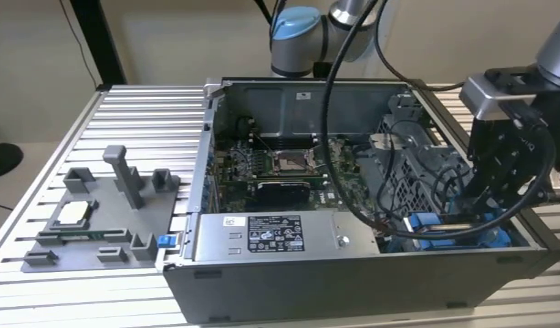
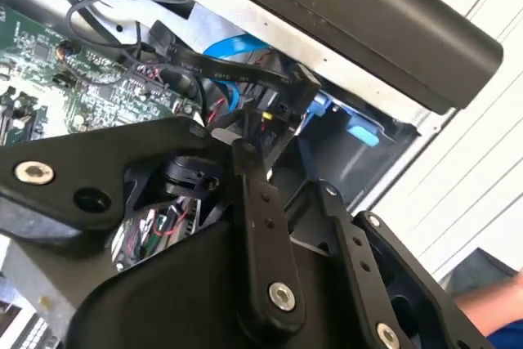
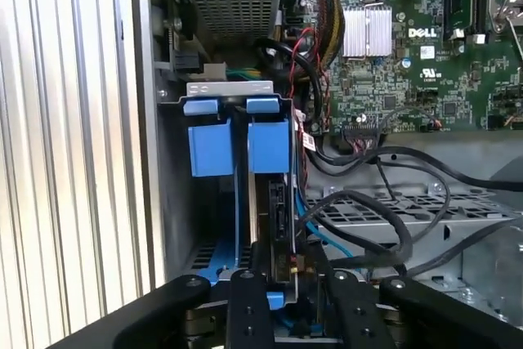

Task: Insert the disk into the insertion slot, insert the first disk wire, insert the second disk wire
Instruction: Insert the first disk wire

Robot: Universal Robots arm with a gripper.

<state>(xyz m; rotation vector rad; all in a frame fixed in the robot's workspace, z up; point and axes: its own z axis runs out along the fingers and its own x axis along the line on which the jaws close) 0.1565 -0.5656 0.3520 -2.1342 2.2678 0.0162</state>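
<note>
Disk [image 3: 276, 210] stands on edge inside the computer case [image 1: 353, 280], seated in the insertion slot [image 3: 214, 257], with its blue carrier tab [image 3: 270, 145] at the end away from the gripper [image 3: 296, 284]. A second blue tab [image 3: 211, 149] sits just beside the first, on the side toward the case wall.

In the exterior view the gripper [image 1: 487, 205] reaches down into the corner of the case on the exterior view's right, where the bright blue of the insertion slot [image 1: 435, 229] shows just past the end of the power-supply box [image 1: 271, 239].

In the first wrist view the black arms of the jaws come up on either side of the disk's near edge. Whether they pinch it or stand clear of it cannot be told (the contact is hidden behind the arms themselves).

Black cables [image 3: 384, 202] loop over the perforated cage [image 3: 425, 210] inside the case, just beside the disk, and a thin blue cable [image 3: 315, 230] runs along the disk's flank. Red and black wires [image 3: 315, 79] hang between the disk's far end and the motherboard [image 3: 425, 55], which lies deeper in the case. In the second wrist view another length of blue cable [image 2: 237, 46] curves near a black connector [image 2: 282, 108].

Outside the case, on the exterior view's left, a grey fixture [image 1: 93, 225] rests on the slatted tabletop [image 1: 143, 116].
</note>
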